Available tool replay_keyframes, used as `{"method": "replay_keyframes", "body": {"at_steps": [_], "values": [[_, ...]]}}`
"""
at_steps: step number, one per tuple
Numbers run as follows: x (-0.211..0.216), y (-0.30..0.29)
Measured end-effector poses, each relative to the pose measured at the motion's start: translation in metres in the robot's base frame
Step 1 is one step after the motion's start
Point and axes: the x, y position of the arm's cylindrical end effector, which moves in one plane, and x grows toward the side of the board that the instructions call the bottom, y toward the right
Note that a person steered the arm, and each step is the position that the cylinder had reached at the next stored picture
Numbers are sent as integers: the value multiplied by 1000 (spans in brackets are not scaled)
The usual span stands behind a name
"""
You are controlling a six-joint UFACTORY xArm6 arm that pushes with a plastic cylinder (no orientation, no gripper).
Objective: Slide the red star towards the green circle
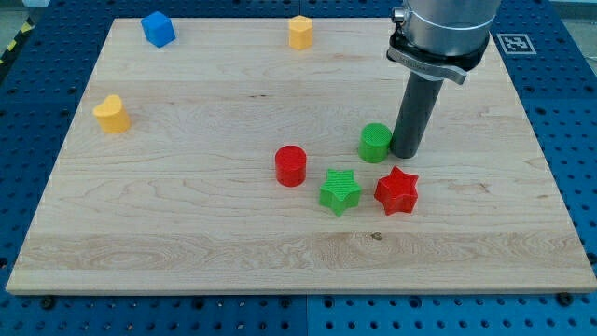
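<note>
The red star (396,190) lies on the wooden board right of centre. The green circle (375,143) stands just above and slightly left of it, a short gap apart. My tip (405,152) rests on the board right beside the green circle, on its right, and just above the red star. I cannot tell whether the tip touches the circle. A green star (340,191) lies directly left of the red star.
A red circle (291,165) stands left of the green star. A yellow block (112,114) is at the view's left, a blue block (158,29) at the top left, an orange-yellow block (299,32) at the top centre. The board's edge (280,289) runs along the bottom.
</note>
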Motion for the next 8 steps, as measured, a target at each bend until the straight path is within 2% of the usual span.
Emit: {"method": "replay_keyframes", "body": {"at_steps": [1,3,5,6,8], "values": [[0,0],[63,20],[87,26],[114,27],[123,6]]}}
